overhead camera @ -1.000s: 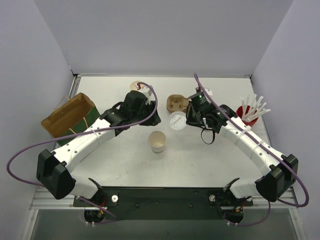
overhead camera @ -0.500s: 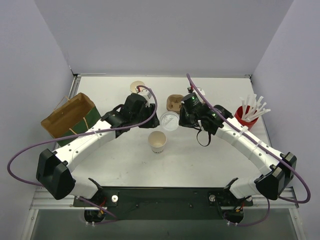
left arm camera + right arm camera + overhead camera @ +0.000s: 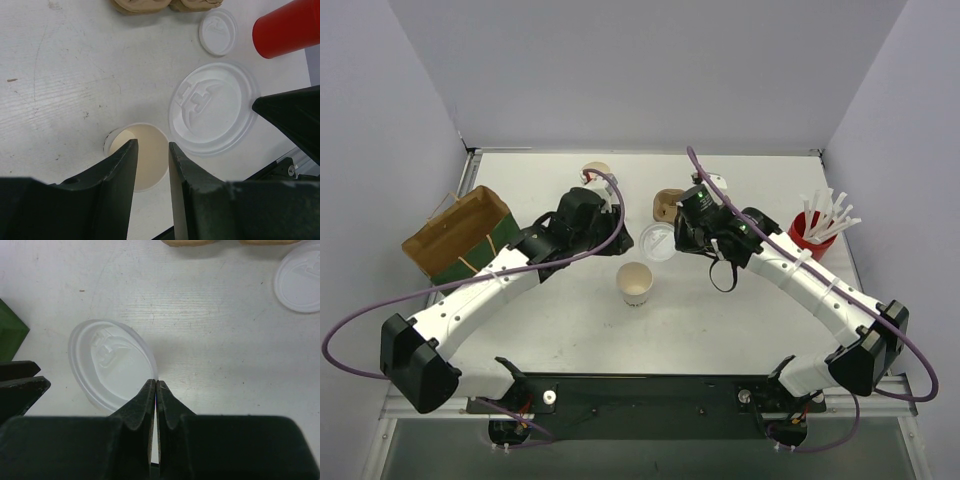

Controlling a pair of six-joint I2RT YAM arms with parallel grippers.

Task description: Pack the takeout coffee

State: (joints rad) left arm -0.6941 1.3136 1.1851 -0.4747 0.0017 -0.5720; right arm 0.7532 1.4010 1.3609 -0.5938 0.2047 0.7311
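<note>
While the right gripper has its two fingers pressed together on the near rim of the round white plastic lid, the small white paper cup with the beige inside stands open and upright at the centre of the overhead frame, just below and left of that lid. The lid is in the left half of the right wrist view and looks lifted off the white table, though I cannot tell how high. The left gripper has its fingers apart with nothing between them. In its own view the cup's mouth shows through the gap at lower centre, partly hidden by the finger on the left.

The cup looks empty, so it is probably very light, thin-walled and easy to tip or dent. A gentle hold across the body, below the rolled rim, would suit it best. The lid is thin, springy plastic and likely slippery. Pinched by one edge it can sag or twist, so it should come down level over the mouth.

A second white lid lies flat at the upper right of the left wrist view, beside the brown cardboard cup carrier. The red cup of white straws stands at the right of the overhead frame, and the brown paper bag at the left.
</note>
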